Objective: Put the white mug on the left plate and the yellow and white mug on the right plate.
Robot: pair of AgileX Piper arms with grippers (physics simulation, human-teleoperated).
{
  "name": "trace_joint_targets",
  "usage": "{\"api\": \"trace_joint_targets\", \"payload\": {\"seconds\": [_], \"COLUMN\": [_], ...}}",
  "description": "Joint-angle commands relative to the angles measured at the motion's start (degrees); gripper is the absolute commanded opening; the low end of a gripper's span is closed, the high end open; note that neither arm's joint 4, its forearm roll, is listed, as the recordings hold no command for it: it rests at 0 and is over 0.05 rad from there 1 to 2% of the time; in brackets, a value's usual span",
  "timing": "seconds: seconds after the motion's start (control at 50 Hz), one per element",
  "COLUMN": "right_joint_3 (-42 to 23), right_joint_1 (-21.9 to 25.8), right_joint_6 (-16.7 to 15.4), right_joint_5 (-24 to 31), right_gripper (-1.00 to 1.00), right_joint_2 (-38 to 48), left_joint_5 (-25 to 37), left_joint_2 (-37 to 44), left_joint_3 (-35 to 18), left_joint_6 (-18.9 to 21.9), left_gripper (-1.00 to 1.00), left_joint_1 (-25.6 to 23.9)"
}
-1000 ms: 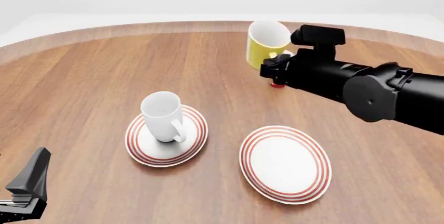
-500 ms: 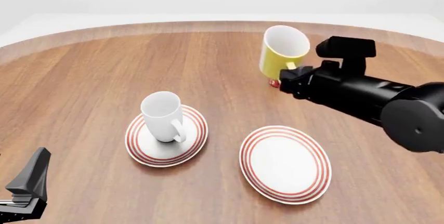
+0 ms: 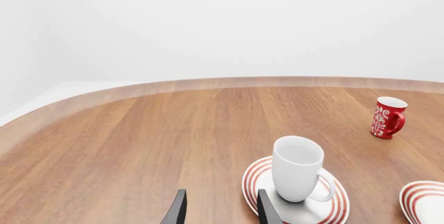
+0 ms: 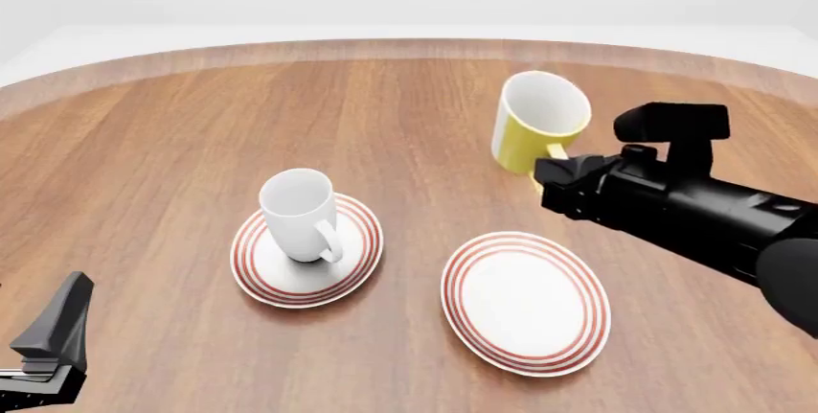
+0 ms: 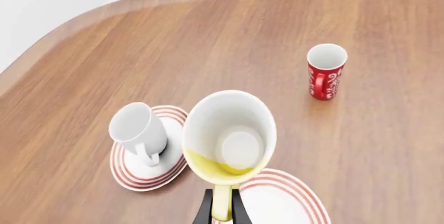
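The wooden table [image 4: 153, 145] has a curved far edge and a pale, featureless wall behind it. Taking the left plate [image 4: 362, 260] as the landmark: the right arm [image 4: 691, 212] reaches in from that plate's right, well above the tabletop. The right plate [image 4: 526, 300] lies bare just to the right of the left plate and a little nearer the camera, with a strip of wood between the two.

The white mug [image 4: 299, 214] stands upright on the left plate, its loop handle turned toward the camera. The yellow and white mug [image 4: 537, 130] hangs in the air to the right of and beyond the left plate, tilted so its white inside shows. The right gripper [image 5: 222, 209] is closed on the mug's yellow handle, the fingers pinching it from both sides in the right wrist view.

A red patterned cup [image 3: 386, 118] stands far beyond and to the right of the left plate. The left gripper [image 3: 218, 213] hovers near that plate's near-left side, fingers parted and holding nothing.
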Motion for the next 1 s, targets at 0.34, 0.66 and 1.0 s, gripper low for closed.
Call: {"api": "trace_joint_targets", "payload": {"seconds": [0.34, 0.66, 1.0], "right_joint_3": [5.1, 8.6, 11.5], "right_joint_1": [1.3, 2.0, 2.8], "right_joint_6": [0.3, 0.8, 0.8], "right_joint_5": [3.9, 5.4, 7.2], "right_gripper": [-1.0, -1.0, -1.0], "right_joint_2": [-8.3, -11.9, -15.5], "left_joint_5": [0.0, 0.0, 0.0], "left_joint_2": [0.0, 0.0, 0.0], "left_joint_3": [0.0, 0.0, 0.0], "left_joint_6": [0.0, 0.0, 0.0], "left_gripper": [1.0, 1.0, 1.0], "left_joint_1": [0.0, 0.0, 0.0]}}
